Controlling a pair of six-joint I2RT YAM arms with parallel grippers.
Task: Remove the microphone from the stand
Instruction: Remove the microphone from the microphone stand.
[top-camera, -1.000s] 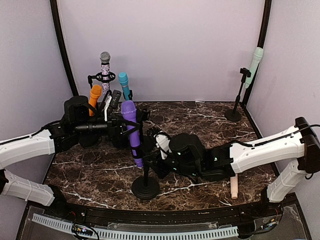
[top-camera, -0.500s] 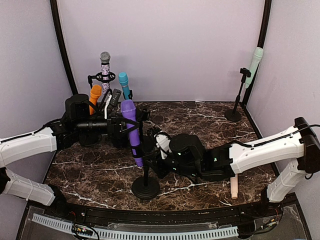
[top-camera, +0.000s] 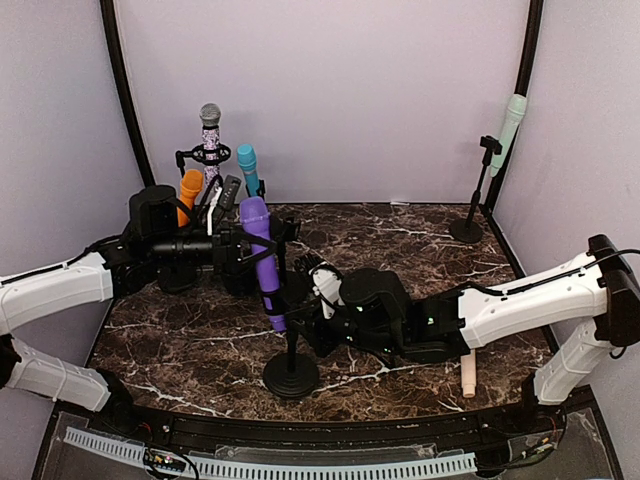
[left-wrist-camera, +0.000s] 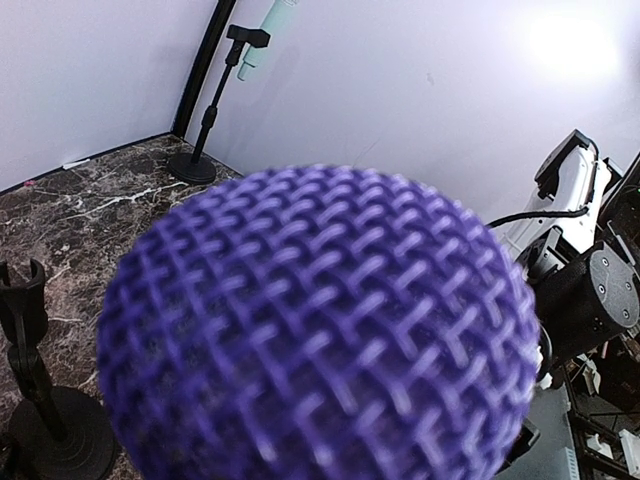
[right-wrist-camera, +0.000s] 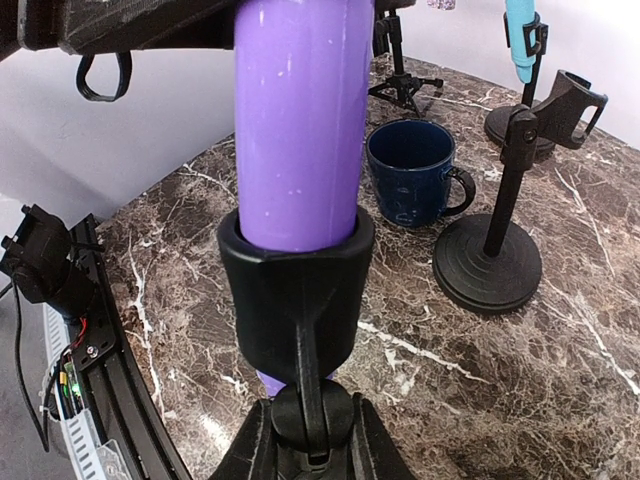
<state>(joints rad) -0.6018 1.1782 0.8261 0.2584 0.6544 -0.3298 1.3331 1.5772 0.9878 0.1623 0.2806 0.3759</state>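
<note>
The purple microphone (top-camera: 262, 265) sits tilted in the black clip (right-wrist-camera: 295, 290) of the stand, whose round base (top-camera: 291, 375) rests on the marble table near the front. My left gripper (top-camera: 245, 250) is shut on the microphone's upper body, just below the head. The mesh head (left-wrist-camera: 320, 330) fills the left wrist view and hides the fingers. My right gripper (right-wrist-camera: 310, 430) is shut on the stand's pivot joint right under the clip. The purple body (right-wrist-camera: 300, 120) rises straight out of the clip.
A blue mug (right-wrist-camera: 412, 170) and an empty black stand (right-wrist-camera: 500, 250) stand just behind the clip. Sparkly (top-camera: 210, 135), teal (top-camera: 248, 168) and orange (top-camera: 189, 190) microphones are at back left. A mint microphone (top-camera: 510, 120) on a stand is at back right. A beige cylinder (top-camera: 467, 375) lies front right.
My left arm has shifted slightly up and the microphone's head has moved a little up and left. The right arm and the stand have stayed in place.
</note>
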